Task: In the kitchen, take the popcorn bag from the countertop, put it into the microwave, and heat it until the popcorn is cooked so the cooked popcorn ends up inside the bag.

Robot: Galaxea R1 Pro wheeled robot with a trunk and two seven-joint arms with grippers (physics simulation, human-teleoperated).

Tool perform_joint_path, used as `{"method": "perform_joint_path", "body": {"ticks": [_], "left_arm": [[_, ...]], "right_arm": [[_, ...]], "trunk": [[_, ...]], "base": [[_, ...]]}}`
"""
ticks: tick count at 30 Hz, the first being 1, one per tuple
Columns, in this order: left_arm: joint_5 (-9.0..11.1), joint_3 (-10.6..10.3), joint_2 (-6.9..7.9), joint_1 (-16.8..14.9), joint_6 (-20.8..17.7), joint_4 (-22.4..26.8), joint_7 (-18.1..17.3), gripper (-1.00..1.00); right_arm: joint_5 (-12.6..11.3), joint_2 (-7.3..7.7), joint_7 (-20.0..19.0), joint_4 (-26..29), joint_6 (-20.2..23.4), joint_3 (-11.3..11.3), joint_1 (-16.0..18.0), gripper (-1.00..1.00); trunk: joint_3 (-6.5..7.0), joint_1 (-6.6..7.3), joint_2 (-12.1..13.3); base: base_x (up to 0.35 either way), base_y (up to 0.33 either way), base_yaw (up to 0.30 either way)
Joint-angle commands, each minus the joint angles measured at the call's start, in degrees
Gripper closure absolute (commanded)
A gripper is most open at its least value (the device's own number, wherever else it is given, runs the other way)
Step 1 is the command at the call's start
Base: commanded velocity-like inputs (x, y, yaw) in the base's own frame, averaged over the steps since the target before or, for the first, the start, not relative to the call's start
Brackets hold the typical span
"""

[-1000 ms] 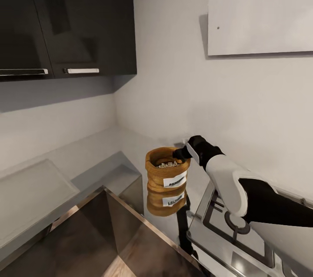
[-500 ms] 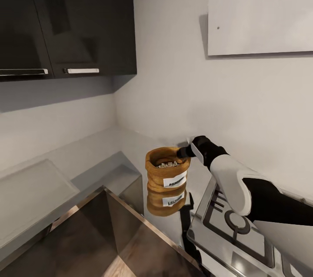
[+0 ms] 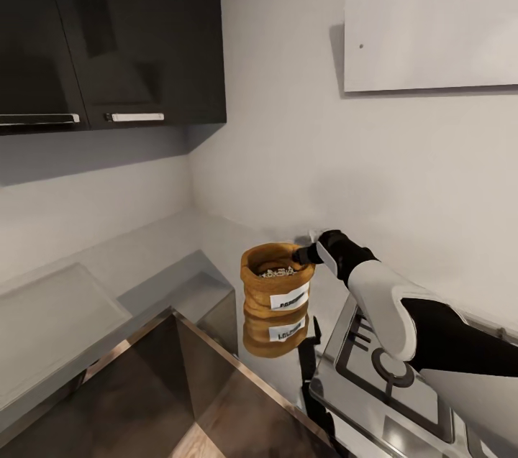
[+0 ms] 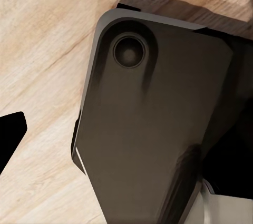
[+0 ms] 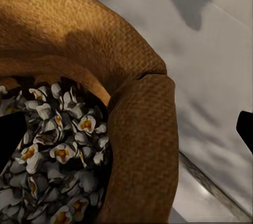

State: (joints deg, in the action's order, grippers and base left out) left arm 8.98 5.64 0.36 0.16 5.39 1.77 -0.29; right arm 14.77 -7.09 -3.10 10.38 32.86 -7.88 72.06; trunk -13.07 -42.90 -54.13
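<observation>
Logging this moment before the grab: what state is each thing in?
Popcorn bag: upright on the countertop, mouth open, rim rolled.
Popcorn: heaped inside the bag.
Right gripper: at the bag's rim; its jaws straddle the rim, not yet closed.
Upper cabinet: doors shut.

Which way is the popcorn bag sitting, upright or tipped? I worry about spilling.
Upright: the popcorn bag stands on the countertop, rolled rim on top, label level. Popcorn lies inside.
</observation>
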Motion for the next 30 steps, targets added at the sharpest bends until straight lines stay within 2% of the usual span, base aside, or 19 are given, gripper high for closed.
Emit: {"method": "perform_joint_path", "body": {"ticks": [1, 11, 12, 16, 30], "left_arm": [[0.07, 0.42, -0.01, 0.02, 0.06, 0.08, -0.03, -1.00], [0.07, 0.42, -0.01, 0.02, 0.08, 0.08, -0.04, -1.00], [0.07, 0.42, -0.01, 0.02, 0.07, 0.08, -0.04, -1.00], [0.07, 0.42, -0.01, 0.02, 0.10, 0.08, -0.04, -1.00], [0.07, 0.42, -0.01, 0.02, 0.07, 0.08, -0.01, -1.00]], "right_arm": [[0.61, -0.03, -0.32, 0.10, 0.30, -0.38, -0.03, -1.00], [0.61, 0.31, -0.25, 0.04, 0.27, -0.44, -0.62, -1.00], [0.61, 0.70, -0.24, 0.01, 0.27, -0.41, -0.86, 1.00], [0.61, 1.77, -0.24, 0.05, 0.28, -0.38, -1.38, 1.00], [0.77, 1.73, -0.48, 0.92, 1.21, -0.50, -1.39, 1.00]], "trunk": [[-0.07, -0.01, -0.05], [-0.07, -0.01, -0.05], [-0.07, -0.01, -0.05], [-0.07, -0.01, -0.05], [-0.07, -0.01, -0.05]], "base": [[0.000, 0.000, 0.000], [0.000, 0.000, 0.000], [0.000, 0.000, 0.000], [0.000, 0.000, 0.000], [0.000, 0.000, 0.000]]}}
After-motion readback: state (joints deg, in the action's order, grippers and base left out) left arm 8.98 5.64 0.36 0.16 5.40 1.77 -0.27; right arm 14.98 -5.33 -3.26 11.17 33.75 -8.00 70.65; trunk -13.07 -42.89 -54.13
